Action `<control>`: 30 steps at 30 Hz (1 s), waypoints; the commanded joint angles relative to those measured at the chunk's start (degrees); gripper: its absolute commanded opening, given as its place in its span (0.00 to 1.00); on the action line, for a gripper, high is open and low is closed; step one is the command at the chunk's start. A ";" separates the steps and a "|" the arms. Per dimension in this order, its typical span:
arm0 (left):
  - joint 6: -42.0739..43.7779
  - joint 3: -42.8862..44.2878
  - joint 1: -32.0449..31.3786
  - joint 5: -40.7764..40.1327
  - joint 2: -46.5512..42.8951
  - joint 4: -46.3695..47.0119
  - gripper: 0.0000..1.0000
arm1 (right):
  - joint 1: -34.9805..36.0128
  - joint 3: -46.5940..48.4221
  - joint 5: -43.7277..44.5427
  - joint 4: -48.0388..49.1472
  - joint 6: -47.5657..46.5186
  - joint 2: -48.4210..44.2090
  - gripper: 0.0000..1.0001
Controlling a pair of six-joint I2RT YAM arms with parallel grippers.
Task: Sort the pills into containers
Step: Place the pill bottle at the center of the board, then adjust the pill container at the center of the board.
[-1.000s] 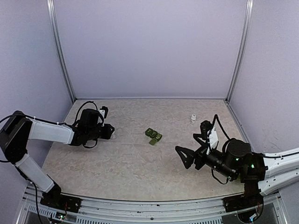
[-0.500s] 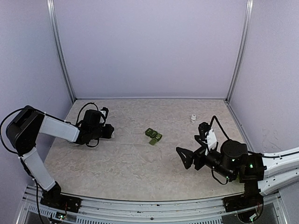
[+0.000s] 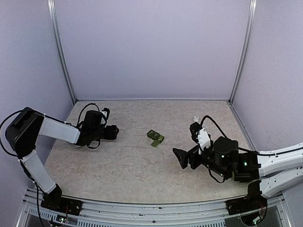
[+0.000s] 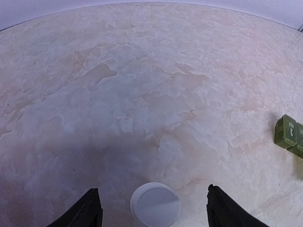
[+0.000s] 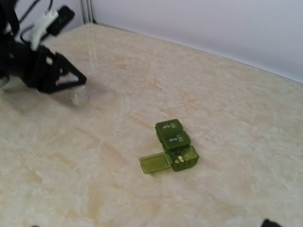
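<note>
At the left, our left claw (image 4: 154,213) stood with its fingers (image 4: 90,210) apart, one on each side of a small white pot (image 4: 155,207). Bare table (image 4: 142,94) showed between each finger and the pot, so nothing was held. We judged that the step in hand centred on this pot, though we could not tell whether it called for a grip or a withdrawal. To do it well either way, we thought the claw should stay level and square to the pot, with the pot midway between the fingers. It should then close evenly or back straight off, because a brush from one finger could tip or roll so light a thing. In the middle of the table, well apart from the left claw and to its right, lay the green pill box (image 5: 173,142). It was a short row of compartments, and the nearest had its lid (image 5: 155,163) flipped open. A few pale pills (image 5: 179,161) lay inside it, too small for us to count. Farther right, our right claw (image 3: 186,145) hung above the table with its jaws spread wide and empty. It faced the pill box from near by but did not touch it. A small white bottle (image 3: 195,119) stood just behind that claw.
</note>
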 commanded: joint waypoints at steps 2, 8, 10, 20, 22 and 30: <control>-1.08 2.00 -0.53 1.26 -5.02 -1.06 0.82 | -2.89 5.24 -4.34 -1.20 -6.17 7.01 1.00; -1.69 3.77 -3.17 2.64 -9.01 -3.86 0.99 | -11.24 12.25 -13.36 -5.88 -3.47 17.29 1.00; -2.19 3.50 -4.59 3.09 -10.06 -4.45 0.99 | -13.63 14.61 -15.60 -6.69 -2.67 19.91 1.00; -10.33 -0.96 -12.54 6.34 -14.05 -0.50 0.99 | -25.46 30.65 -32.65 -10.78 3.85 36.16 1.00; -11.80 -0.57 -13.66 7.17 -12.58 -0.24 0.99 | -28.13 32.86 -37.65 -9.96 5.52 39.70 1.00; -15.97 -1.59 -15.34 6.58 -8.67 3.61 0.99 | -32.75 42.82 -50.48 -10.37 8.91 52.56 0.99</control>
